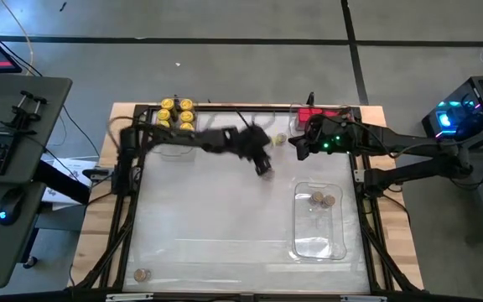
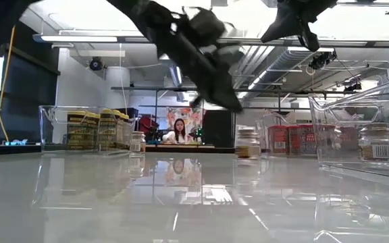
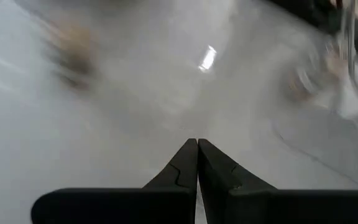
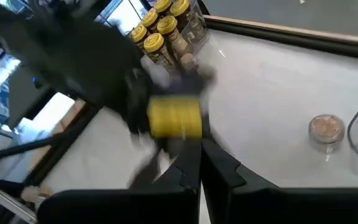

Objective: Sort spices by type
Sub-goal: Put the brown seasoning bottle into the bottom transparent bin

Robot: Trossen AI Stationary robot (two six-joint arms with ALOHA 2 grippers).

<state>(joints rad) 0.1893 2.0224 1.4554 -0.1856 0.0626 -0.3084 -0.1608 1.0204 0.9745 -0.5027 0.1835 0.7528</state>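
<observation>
Lone tan-lidded clear round jar [image 1: 280,139] just beside closed, empty left claw [image 1: 264,168], between it and closed right claw [image 1: 302,151].

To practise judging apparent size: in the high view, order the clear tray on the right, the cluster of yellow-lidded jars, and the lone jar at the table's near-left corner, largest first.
1. Clear tray: plainly largest.
2. Cluster of yellow-lidded jars.
3. Lone jar: smallest.
</observation>
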